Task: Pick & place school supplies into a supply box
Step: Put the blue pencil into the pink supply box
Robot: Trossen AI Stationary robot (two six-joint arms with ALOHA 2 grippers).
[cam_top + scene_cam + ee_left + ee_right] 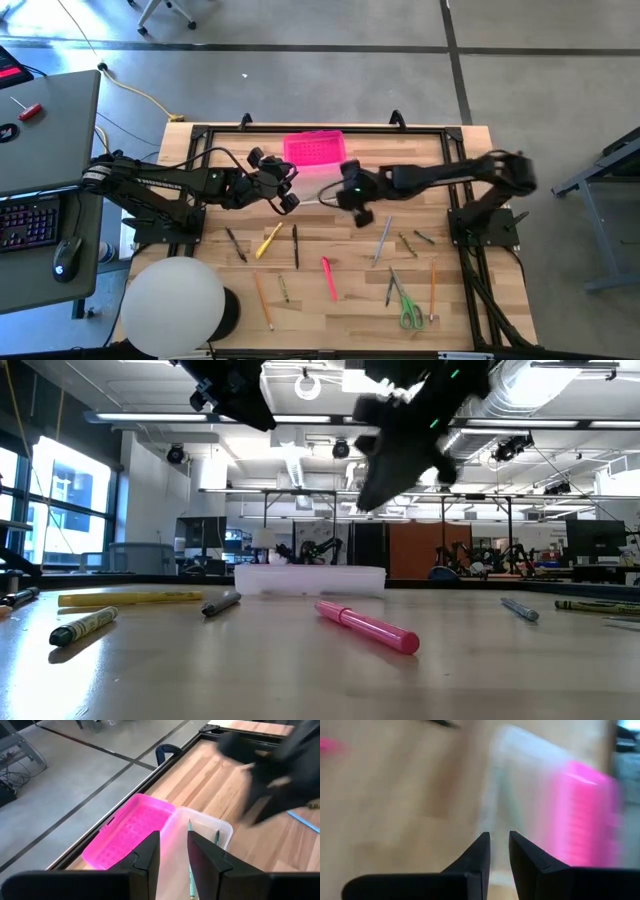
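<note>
Overhead, both grippers hang near the open box at the table's far edge: the left gripper beside its left end, the right gripper at its right end. Each shows only a narrow, empty gap. Two green pencils lie inside; other supplies lie scattered nearer.

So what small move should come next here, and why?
Probably swing the right gripper back toward the loose supplies, perhaps the pink pen. Its fingers look empty beside the supply box, which holds only a couple of green pencils, and many items remain on the table.
</note>
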